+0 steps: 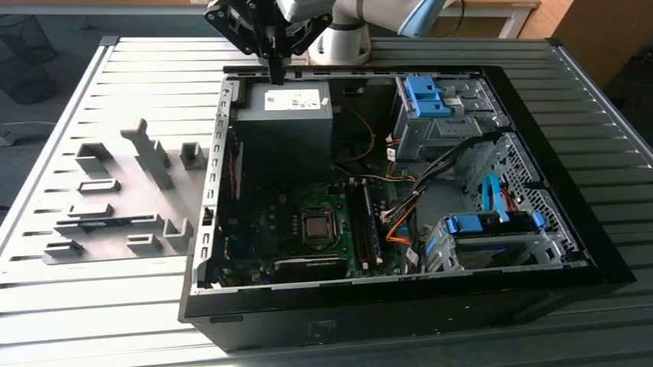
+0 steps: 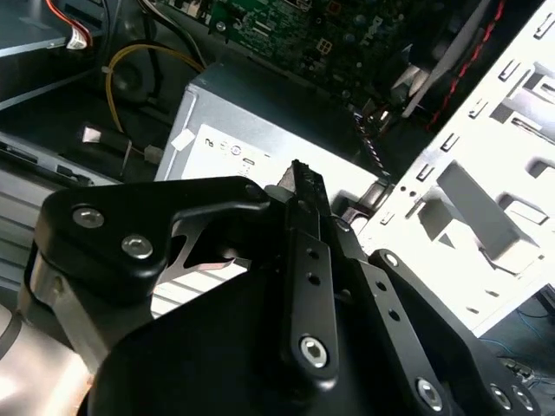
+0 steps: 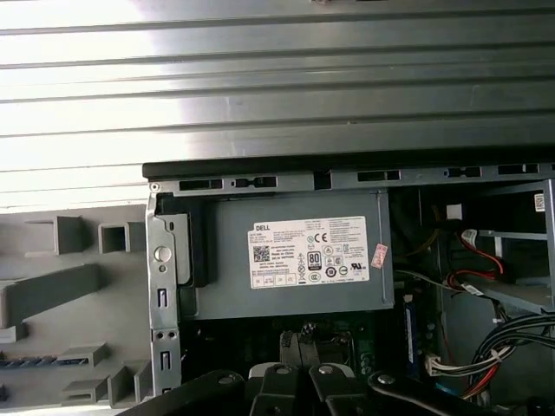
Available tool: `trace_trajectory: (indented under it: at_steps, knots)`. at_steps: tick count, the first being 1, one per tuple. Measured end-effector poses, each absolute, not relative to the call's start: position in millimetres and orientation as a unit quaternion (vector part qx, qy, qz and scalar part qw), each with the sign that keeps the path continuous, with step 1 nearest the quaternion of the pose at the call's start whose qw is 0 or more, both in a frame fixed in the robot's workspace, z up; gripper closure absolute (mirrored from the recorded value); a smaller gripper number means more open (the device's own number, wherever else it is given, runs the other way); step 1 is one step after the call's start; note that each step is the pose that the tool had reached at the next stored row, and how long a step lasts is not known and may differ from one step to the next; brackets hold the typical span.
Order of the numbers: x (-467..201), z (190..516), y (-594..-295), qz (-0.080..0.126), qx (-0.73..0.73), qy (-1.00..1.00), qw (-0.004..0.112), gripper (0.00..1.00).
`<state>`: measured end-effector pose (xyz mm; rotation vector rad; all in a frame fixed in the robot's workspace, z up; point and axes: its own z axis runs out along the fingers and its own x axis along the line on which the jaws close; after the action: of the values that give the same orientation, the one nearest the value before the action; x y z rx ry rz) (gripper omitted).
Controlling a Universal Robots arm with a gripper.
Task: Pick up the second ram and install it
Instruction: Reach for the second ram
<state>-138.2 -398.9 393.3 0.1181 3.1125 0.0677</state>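
An open black computer case (image 1: 571, 191) is shown lying on a ribbed metal counter (image 1: 153, 69). The dark, slim fingers (image 1: 277, 67) are held pointing down, drawn together into one narrow bar, with nothing seen gripped between them. In both wrist views the fingers (image 2: 303, 186) (image 3: 289, 347) are seen pressed close together.

Directly beneath the fingers, the boxy grey metal power supply (image 1: 286, 122) is seen, smooth-sided with a white label, tucked against the case's far rim. Beyond that rim, bare slatted counter is left open.

The second ram (image 1: 102, 222), a thin, flat blue-green strip, is seen well apart from the fingers, towards the exterior view's left, outside the case. It is stood on its long edge among matte grey blocks on a grey fixture plate (image 1: 122, 199). In the first wrist view it (image 3: 35, 360) is shown as a blue strip with small dark chips.

Farther inside the case from the fingers, a green motherboard (image 1: 316, 229) is exposed. Metal drive cages with blue plastic latches (image 1: 429, 95) are set towards the exterior view's right.
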Motion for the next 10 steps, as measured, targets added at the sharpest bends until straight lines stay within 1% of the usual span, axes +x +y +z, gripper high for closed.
trace_trajectory:
  at_steps: [10]
  knots:
    - [-152.4, 393.1, -398.9, 0.022, 0.038, 0.999, 0.013, 0.89]
